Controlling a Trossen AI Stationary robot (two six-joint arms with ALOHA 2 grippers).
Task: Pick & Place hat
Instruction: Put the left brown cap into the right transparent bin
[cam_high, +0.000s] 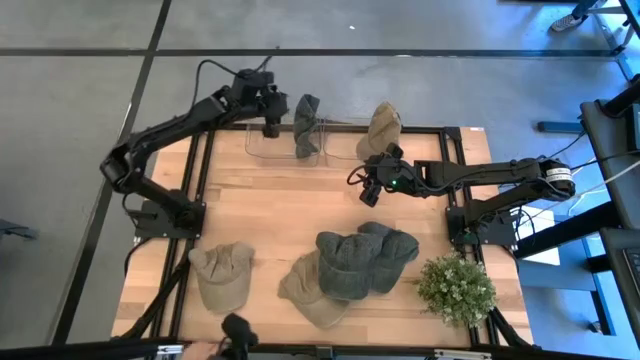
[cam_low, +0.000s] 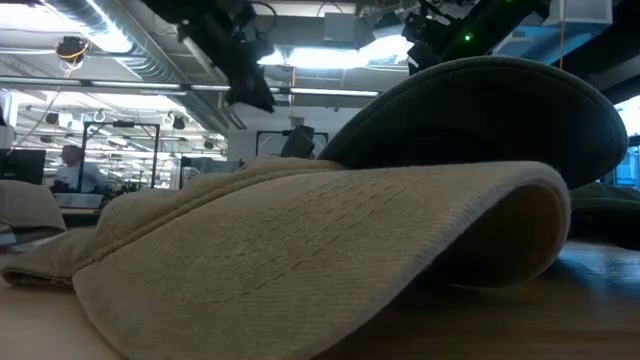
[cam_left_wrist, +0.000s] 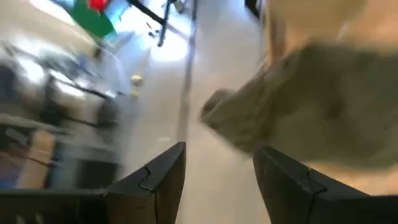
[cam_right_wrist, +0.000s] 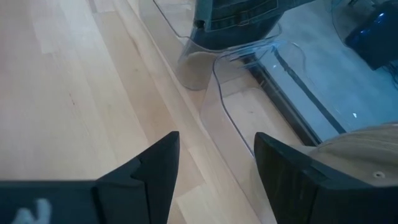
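Note:
Two hats sit on clear stands at the table's far edge: a dark grey hat (cam_high: 307, 125) draped over a stand's upright wall, and a tan hat (cam_high: 382, 128) (cam_right_wrist: 367, 155) on the stand beside it. My left gripper (cam_high: 270, 122) (cam_left_wrist: 217, 152) is open, just left of the dark grey hat (cam_left_wrist: 323, 112), with nothing between its fingers. My right gripper (cam_high: 369, 190) (cam_right_wrist: 216, 140) is open above bare table, just near of the tan hat. Several more hats lie on the table's near half, among them a tan one (cam_high: 222, 272) (cam_low: 300, 260) and a dark green one (cam_high: 350, 262) (cam_low: 490, 110).
The clear stands (cam_high: 258, 142) (cam_right_wrist: 224, 93) stand side by side along the far edge. A potted green plant (cam_high: 457, 288) sits at the near right corner. Bare wood (cam_high: 290, 195) lies mid-table between the stands and the hats lying on the near half.

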